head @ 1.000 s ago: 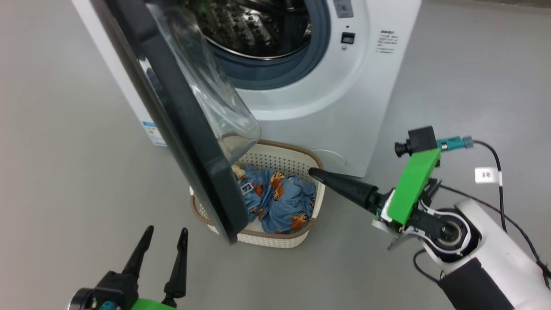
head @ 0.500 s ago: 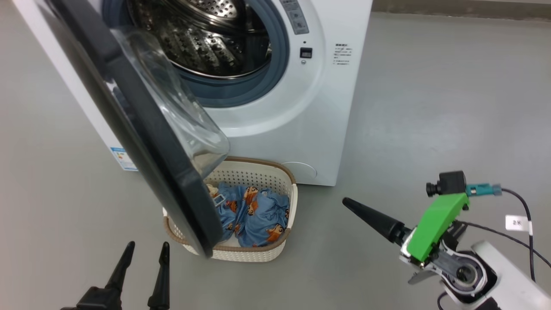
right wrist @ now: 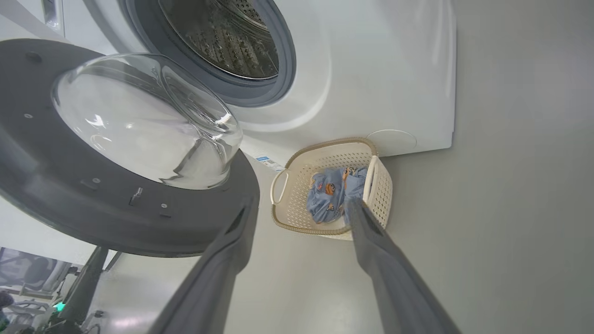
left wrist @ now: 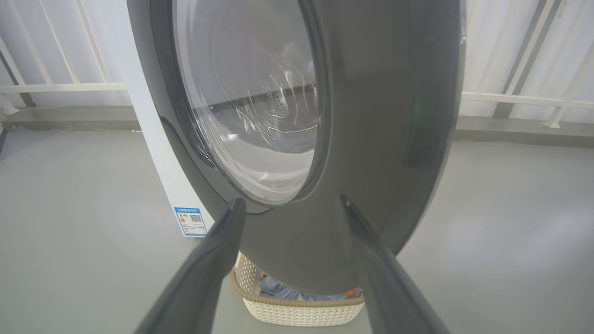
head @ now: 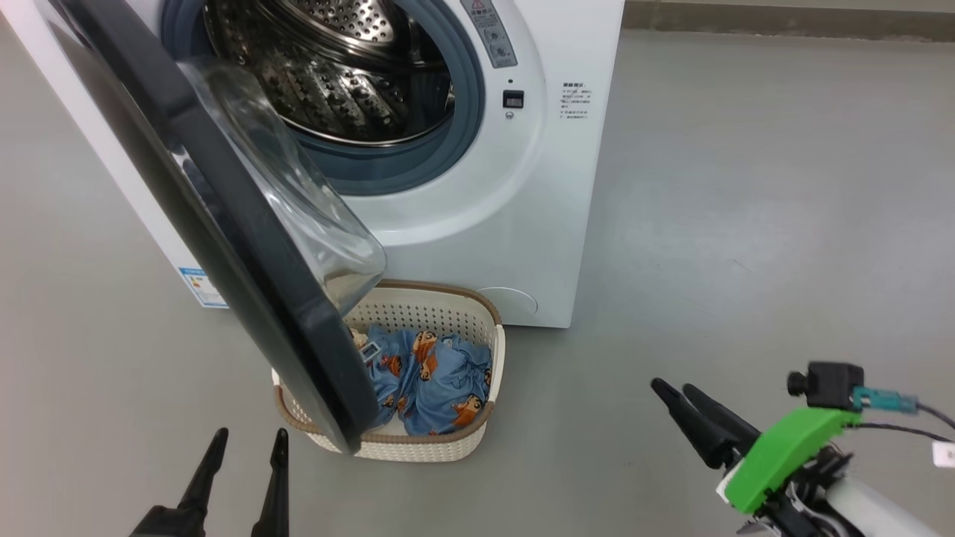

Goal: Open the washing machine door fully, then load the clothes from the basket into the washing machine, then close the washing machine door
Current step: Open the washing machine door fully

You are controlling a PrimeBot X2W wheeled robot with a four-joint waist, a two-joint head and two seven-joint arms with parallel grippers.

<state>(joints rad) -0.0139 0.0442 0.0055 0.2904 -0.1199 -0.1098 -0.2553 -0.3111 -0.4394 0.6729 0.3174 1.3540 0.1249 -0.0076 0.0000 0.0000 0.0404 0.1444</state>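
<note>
Head view: the washing machine (head: 522, 224) stands at top, drum (head: 336, 67) bare, nothing loaded yet. The door (head: 224, 246) hangs partway open, swung toward the robot's left. Its lower edge sits over the left part of the basket (head: 448, 447), which is on the floor (head: 746, 224) right in front of the machine. The clothes (head: 433, 373) lie bunched inside, blue w/ orange figures. The left gripper (head: 250, 432) is at bottom left, fingers spread, holding nothing, near the door's outer side but apart from it. The right gripper (head: 673, 386) is at lower right, well apart from the basket, fingers parted, empty.

Left wrist view: the door's glossy outer face and its glass (left wrist: 255, 116) loom straight ahead. Both fingers are spread, and I can't see any contact. The basket peeks out under the door's bottom edge.

Right wrist view: the door's inner side w/ the bulging glass, the open drum mouth, and the basket past the fingertips, clothes in it. Fingers wide, nothing between.

Risks, my read:
- The door is prob. not fully open, so step 1 isn't done.
- If the right arm goes for the clothes now, a finger or the forearm could knock the glass or door edge, since the door overhangs the basket.
- If the door gets pushed wider, the left gripper looks to sit in its swing path, so it could hit or stop short.
- The light basket could slide or tip if a finger catches its rim.
- Loose fabric may slip out and drop to the floor btw basket and drum.
</note>
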